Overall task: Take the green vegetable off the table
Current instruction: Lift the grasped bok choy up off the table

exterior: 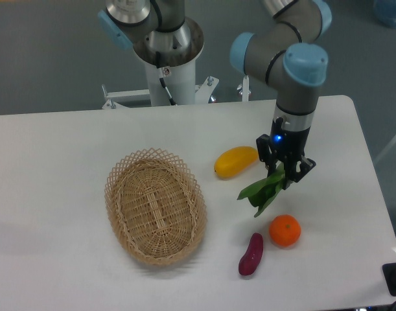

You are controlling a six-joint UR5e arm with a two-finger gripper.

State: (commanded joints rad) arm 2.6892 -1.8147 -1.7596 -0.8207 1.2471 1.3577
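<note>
Leaves of the green vegetable [263,192] hang down and to the left out of the hand [285,173], with the stalk end up between the two black fingers. The hand is narrowed onto that stalk end and grips it; the pale part of the stalk is mostly hidden by the fingers, so only the dark leaves show clearly. The leaf tips point away from the hand toward the lower left and look to be clear of the white counter [55,168], though from this angle the gap under them cannot be judged for certain. A small blue light glows on the wrist just above the hand.

Left of the hand and slightly higher lies a yellow fruit [235,161], near the leaves but apart from them. Below the hand sits an orange [284,230], just under the leaf tips. Further down and to the left of that lies a purple eggplant [251,254]. Well off to the left of the hand stands a woven basket [155,206].
</note>
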